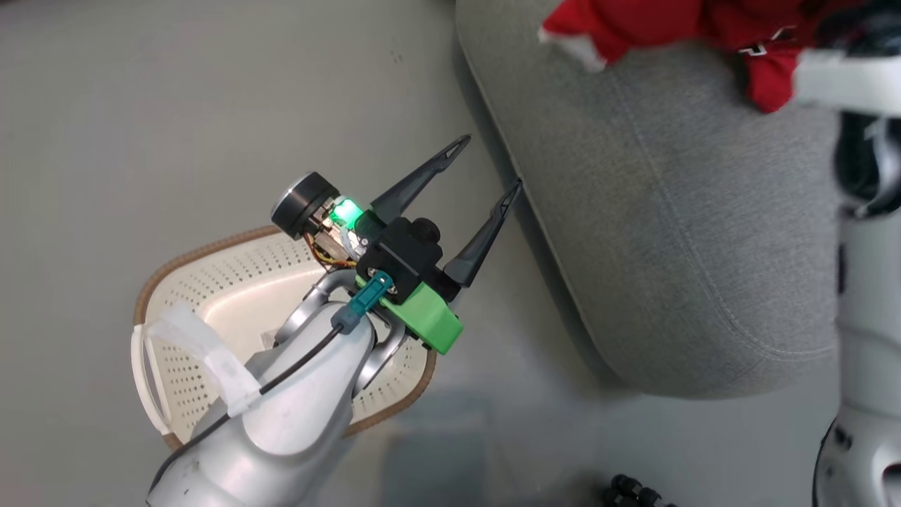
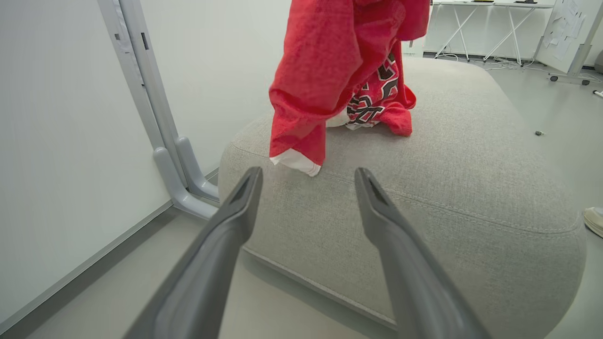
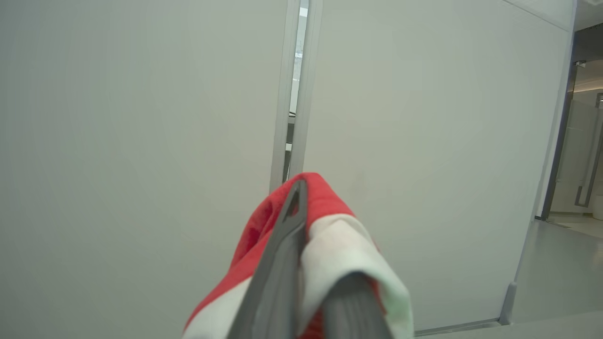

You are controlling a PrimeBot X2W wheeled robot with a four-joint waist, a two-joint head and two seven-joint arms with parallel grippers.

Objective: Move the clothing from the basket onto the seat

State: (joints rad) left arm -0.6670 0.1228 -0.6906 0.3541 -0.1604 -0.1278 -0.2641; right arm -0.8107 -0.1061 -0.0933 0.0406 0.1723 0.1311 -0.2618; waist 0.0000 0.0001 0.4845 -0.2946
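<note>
The grey seat (image 1: pixel 669 211) spans the right half of the head view. Red clothing (image 1: pixel 633 24) lies on its far end. In the left wrist view a red garment with white trim (image 2: pixel 325 61) hangs from above and reaches down to the seat (image 2: pixel 447 169), over a jersey with black-and-white lettering (image 2: pixel 377 94). My right gripper (image 3: pixel 301 212) is shut on red and white cloth (image 3: pixel 339 245). My left gripper (image 1: pixel 492 160) is open and holds nothing, between the basket (image 1: pixel 211 243) and the seat's edge. What I can see inside the basket is bare plastic; my left arm covers the rest.
A white partition wall with a grey post and feet (image 2: pixel 183 179) stands close behind the seat. My right arm's pale forearm (image 1: pixel 869 296) runs down the head view's right edge. A small black object (image 1: pixel 633 493) lies on the grey floor. Tables (image 2: pixel 480 19) stand far off.
</note>
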